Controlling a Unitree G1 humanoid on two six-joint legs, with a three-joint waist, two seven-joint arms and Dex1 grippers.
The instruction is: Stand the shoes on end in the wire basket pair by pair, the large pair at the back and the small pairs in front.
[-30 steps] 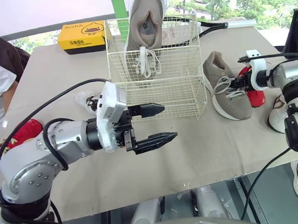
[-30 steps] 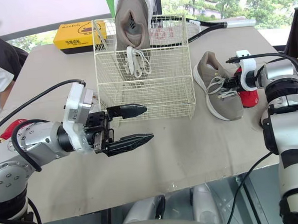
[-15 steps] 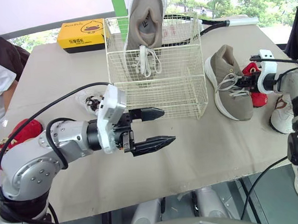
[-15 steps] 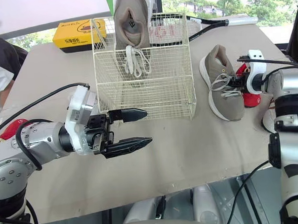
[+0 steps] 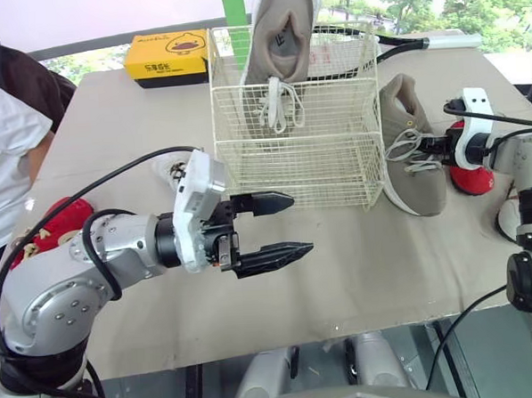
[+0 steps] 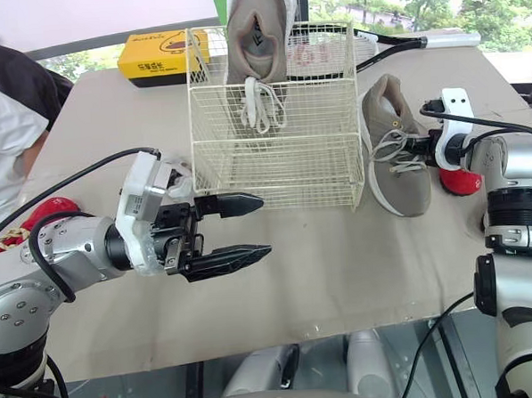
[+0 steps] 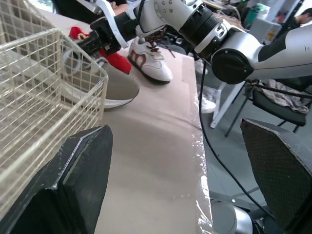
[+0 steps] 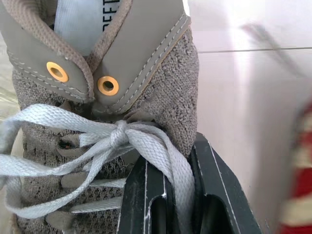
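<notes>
Right wrist view: my right claw (image 8: 168,168) pinches the lace (image 8: 146,141) of the tan shoe (image 8: 146,73), so I'd lift slowly. My left claw (image 5: 301,222) hangs open, empty.

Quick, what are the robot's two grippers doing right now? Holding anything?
Left gripper: open, holding nothing.
Right gripper: shut on the grey shoe, by its laces.

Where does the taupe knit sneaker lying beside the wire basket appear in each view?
Left eye view: taupe knit sneaker, right of the cream wire basket.
Right eye view: again right of the basket.
Left wrist view: beyond the basket's corner.
Right wrist view: close up, laces foremost.
Landmark: the basket.
</notes>
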